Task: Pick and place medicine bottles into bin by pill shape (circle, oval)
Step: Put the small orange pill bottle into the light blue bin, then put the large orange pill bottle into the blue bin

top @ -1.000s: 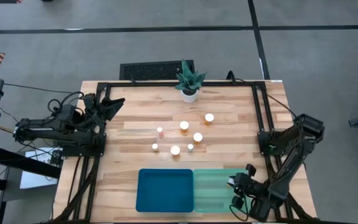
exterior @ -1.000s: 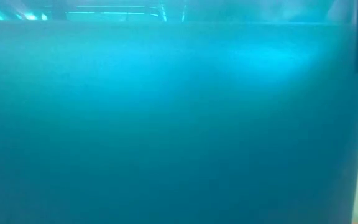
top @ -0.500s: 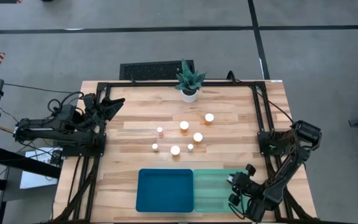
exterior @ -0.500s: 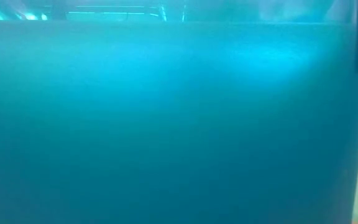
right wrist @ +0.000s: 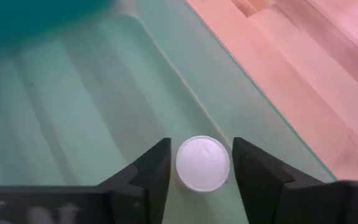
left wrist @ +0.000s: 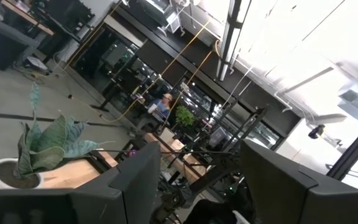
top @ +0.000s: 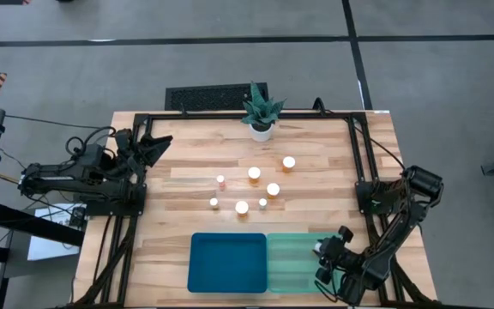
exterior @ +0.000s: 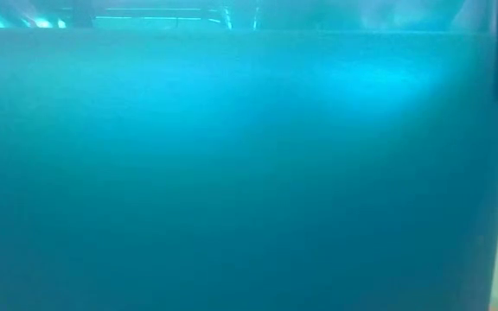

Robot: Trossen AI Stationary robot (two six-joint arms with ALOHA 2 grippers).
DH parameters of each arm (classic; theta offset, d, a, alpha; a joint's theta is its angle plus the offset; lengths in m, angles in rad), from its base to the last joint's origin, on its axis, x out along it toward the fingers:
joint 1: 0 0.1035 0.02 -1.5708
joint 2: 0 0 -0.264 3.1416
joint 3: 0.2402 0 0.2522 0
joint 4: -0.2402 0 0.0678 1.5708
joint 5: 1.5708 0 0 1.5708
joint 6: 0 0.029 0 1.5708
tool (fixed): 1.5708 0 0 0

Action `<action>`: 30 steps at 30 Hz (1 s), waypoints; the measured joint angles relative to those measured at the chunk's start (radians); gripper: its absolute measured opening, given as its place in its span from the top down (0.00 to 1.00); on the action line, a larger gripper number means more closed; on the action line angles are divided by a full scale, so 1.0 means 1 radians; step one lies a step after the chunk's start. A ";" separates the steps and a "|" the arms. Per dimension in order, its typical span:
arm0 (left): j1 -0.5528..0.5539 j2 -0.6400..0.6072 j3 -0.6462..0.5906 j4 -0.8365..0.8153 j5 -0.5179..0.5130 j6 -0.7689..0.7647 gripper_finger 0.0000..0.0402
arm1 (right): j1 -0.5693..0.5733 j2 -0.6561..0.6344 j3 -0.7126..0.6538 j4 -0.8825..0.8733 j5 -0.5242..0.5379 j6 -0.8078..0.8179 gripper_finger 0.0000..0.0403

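One bottle (right wrist: 202, 163) sits in my mint bin (right wrist: 73, 118), right gripper (right wrist: 201, 167) loosening around it; seven bottles (top: 254, 173) left.

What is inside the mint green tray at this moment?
One white-capped bottle stands in the mint green tray, between the fingers of the right hand. The arm covers the tray's right end in the high view.

Seven small bottles with white caps (top: 254, 173) stand upright in a loose bunch in the middle of the table. One more white-capped bottle (right wrist: 202, 163) stands inside the pale green tray (top: 294, 257). The dark blue tray (top: 226, 262) sits touching it on its left.
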 joint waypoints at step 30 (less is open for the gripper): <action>0.000 0.000 0.000 0.000 0.028 0.000 0.47 | -0.281 -0.120 0.372 -0.462 0.182 -0.289 0.40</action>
